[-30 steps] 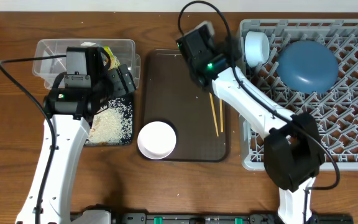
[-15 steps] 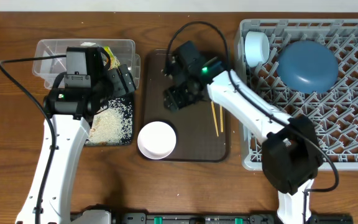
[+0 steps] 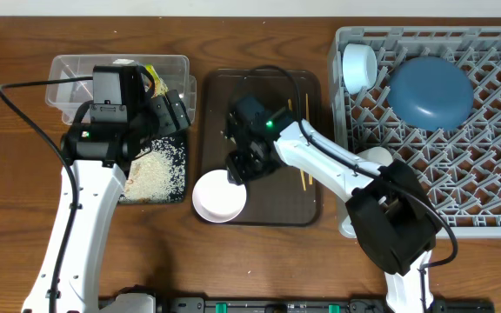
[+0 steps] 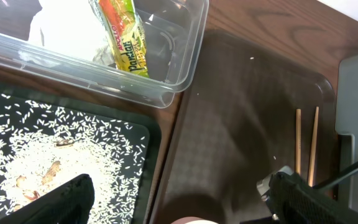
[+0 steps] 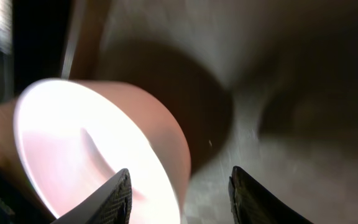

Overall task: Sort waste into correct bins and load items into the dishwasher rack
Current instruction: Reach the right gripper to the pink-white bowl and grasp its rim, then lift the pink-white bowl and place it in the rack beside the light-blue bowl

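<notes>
While the rack is only part-loaded, white bowl (image 3: 218, 195): on brown tray (image 3: 220, 104), near-left corner, not yet lifted
right gripper (image 5: 185, 199): fingers closing, one either side of the bowl's rim, nothing clamped
chopsticks (image 4: 298, 140): loose on same tray, right side
rack (image 3: 494, 183): white cup (image 3: 358, 66) and blue dish (image 3: 430, 89) loaded
waste: wrapper (image 4: 120, 37) and tissue (image 4: 61, 28) in clear tub (image 3: 68, 65); rice (image 3: 159, 169) in black tray (image 4: 155, 134); looks done
left gripper (image 4: 185, 202): fingers wide, empty, over the bins
left to do: bowl, chopsticks into rack

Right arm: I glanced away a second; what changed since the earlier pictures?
The right gripper swung from beside the white cup across the brown tray to the white bowl, jaws closing over its rim, nothing gripped. The left gripper, chopsticks and cup stayed put.
</notes>
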You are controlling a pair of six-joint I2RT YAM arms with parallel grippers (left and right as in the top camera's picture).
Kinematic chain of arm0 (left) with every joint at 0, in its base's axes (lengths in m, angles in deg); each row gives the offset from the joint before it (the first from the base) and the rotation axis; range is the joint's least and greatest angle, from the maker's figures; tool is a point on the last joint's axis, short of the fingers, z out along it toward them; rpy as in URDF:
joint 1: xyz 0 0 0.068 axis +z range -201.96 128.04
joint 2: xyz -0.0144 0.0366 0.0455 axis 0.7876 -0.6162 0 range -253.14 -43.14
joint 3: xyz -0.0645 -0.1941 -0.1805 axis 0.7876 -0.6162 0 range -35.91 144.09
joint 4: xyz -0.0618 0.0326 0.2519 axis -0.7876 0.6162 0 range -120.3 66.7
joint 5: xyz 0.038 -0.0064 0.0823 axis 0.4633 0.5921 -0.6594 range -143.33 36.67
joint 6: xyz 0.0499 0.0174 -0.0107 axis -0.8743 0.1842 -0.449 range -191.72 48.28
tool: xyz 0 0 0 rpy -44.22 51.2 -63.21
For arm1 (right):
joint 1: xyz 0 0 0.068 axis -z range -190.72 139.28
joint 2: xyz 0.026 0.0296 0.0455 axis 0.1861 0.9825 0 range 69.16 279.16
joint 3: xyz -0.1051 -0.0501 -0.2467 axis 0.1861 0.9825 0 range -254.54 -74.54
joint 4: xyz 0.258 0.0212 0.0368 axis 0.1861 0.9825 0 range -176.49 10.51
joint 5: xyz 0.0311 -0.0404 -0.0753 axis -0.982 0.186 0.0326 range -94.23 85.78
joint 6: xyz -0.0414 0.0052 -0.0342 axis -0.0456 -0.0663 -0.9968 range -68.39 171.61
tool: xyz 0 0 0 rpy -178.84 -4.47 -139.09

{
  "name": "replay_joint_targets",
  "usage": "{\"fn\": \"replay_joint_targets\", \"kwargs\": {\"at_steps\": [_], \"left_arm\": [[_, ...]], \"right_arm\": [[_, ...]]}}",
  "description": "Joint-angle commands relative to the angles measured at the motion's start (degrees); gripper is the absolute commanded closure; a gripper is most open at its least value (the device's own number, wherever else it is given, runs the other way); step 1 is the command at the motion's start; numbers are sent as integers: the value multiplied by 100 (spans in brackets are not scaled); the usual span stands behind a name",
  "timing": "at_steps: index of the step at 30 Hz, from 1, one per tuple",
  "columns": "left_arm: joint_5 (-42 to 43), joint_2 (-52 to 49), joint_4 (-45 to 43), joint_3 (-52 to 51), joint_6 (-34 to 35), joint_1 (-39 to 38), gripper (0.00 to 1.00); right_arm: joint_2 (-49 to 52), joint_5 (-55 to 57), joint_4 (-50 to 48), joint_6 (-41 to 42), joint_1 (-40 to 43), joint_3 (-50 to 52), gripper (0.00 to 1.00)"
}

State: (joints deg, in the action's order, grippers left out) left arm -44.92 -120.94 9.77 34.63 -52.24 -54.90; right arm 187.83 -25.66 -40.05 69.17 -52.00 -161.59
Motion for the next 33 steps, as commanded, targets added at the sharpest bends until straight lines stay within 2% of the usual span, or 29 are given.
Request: {"fn": "replay_joint_targets", "kwargs": {"at_steps": [1, 3, 8, 17, 20, 23, 29, 33], "left_arm": [[-33, -31, 4, -7, -31, 20, 8], [-33, -31, 4, -7, -31, 20, 8], [-35, -31, 4, -7, -31, 20, 8], [-33, -31, 4, -7, -31, 20, 8], [-33, -31, 4, -7, -28, 20, 8], [-33, -31, 4, -9, -31, 20, 8], [-33, -31, 4, -7, -31, 20, 8], [-33, -31, 4, -7, -31, 20, 8]], "right_arm": [[72, -76, -20, 173, -57, 157, 55], [72, -109, -42, 173, -105, 201, 65], [72, -79, -109, 254, -79, 199, 99], [-120, 98, 105, 170, 487, -22, 99], [-463, 721, 433, 168, 828, -273, 99], [-933, 1840, 748, 181, 1215, -531, 99], [-1917, 4940, 866, 623, 1738, -632, 99], [-2120, 6802, 874, 684, 1864, -632, 99]]}}
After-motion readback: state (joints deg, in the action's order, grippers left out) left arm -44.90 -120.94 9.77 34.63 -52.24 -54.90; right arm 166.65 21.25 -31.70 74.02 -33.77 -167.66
